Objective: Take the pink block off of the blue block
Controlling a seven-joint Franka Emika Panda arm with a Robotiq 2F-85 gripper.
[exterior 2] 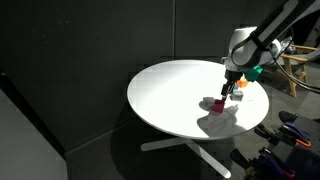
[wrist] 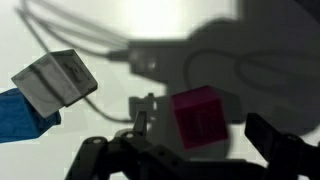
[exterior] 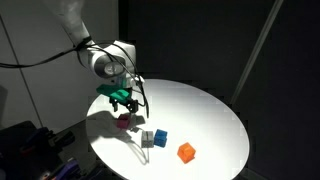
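Pink block [wrist: 197, 117] sits below the end effector's [wrist: 205, 135] spread fingers.

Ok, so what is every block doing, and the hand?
hand: open, above the pink block
pink block: on the table, not gripped
blue block: on the table, nothing on top
grey block: right beside the blue block
orange block: on the table, alone
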